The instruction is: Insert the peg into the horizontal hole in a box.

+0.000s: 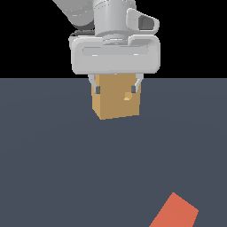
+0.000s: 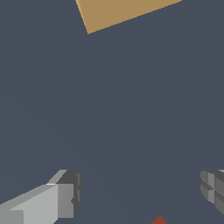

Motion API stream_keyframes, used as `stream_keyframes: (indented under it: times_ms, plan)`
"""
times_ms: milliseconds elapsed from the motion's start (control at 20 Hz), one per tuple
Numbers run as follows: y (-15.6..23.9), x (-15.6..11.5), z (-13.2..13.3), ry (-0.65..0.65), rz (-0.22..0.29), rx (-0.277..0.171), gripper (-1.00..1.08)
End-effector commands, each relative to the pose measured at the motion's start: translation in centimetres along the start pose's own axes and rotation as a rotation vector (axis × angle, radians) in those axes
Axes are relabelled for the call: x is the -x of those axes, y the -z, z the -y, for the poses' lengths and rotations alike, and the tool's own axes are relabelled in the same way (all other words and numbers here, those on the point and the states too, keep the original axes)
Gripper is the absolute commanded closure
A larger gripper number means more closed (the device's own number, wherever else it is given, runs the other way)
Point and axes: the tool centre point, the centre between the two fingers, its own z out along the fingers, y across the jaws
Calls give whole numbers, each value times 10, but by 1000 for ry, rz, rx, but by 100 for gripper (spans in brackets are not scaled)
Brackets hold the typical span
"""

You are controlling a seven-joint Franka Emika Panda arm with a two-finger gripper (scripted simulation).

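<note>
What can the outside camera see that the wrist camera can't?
Only the exterior view shows the arm's big grey hand body, the box's small hole, and a broad stretch of the orange peg. Only the wrist view shows the wide bare floor between the open fingers. Both show the tan box, the peg's orange end (just a tip in the wrist view), and the dark floor.

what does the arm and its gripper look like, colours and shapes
The arm is smooth pale grey-white, with rounded cylindrical links. The gripper has a wide, boxy, light grey body with rounded corners. Its two fingers are slim and grey with darker grey tips; in the wrist view they look blocky, with dark pads. No cables or markings show.
</note>
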Motion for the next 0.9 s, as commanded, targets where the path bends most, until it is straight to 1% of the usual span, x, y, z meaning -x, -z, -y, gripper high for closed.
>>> stream_keyframes:
  times_ms: [0, 250, 450, 650, 850]
  plan:
    - [0, 0, 0, 0, 0, 0, -92]
    - [-4, 10, -4, -32, 1, 0, -92]
    - [-13, 35, -11, -107, 3, -2, -92]
    - [-27, 78, -19, -234, 7, -4, -92]
    - [-47, 137, -21, -407, 10, -6, -92]
